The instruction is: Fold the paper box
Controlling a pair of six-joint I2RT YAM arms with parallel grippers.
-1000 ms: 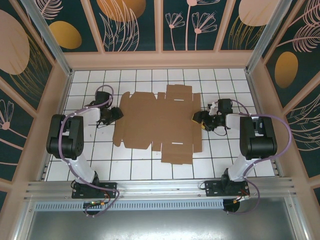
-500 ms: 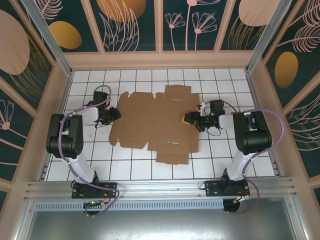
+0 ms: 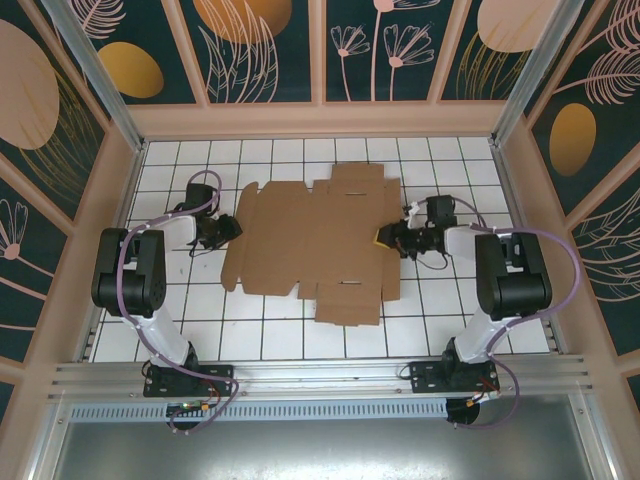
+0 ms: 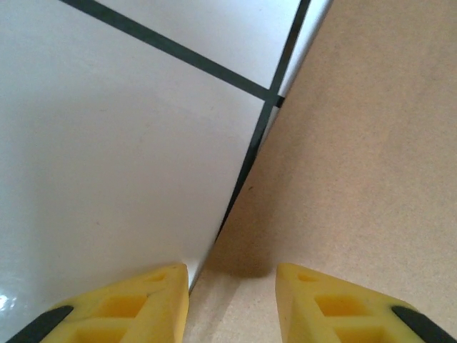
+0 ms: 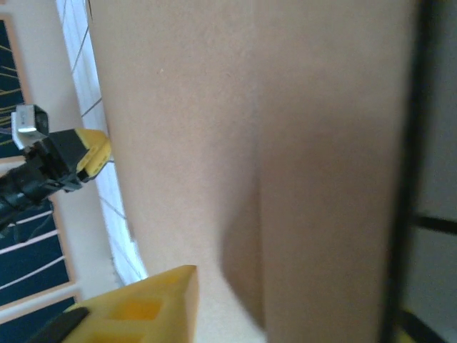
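Note:
The paper box (image 3: 310,245) lies flat and unfolded on the white tiled floor, a brown die-cut sheet with flaps at its far and near sides. My left gripper (image 3: 228,228) sits low at the sheet's left edge. In the left wrist view its yellow fingers (image 4: 143,311) stand apart, and the edge of the cardboard (image 4: 357,157) runs between them. My right gripper (image 3: 385,238) is at the sheet's right edge. In the right wrist view its yellow finger (image 5: 143,311) rests over the cardboard (image 5: 214,143), jaws partly closed.
The tiled floor (image 3: 440,310) is boxed in by beige walls (image 3: 125,200) on three sides. A metal rail (image 3: 320,375) runs along the near edge by the arm bases. Bare tiles lie in front of the sheet and behind it.
The sheet has slid a little to the left and turned slightly. My right gripper pushed in leftward, then drew back a bit. The left gripper has barely moved.

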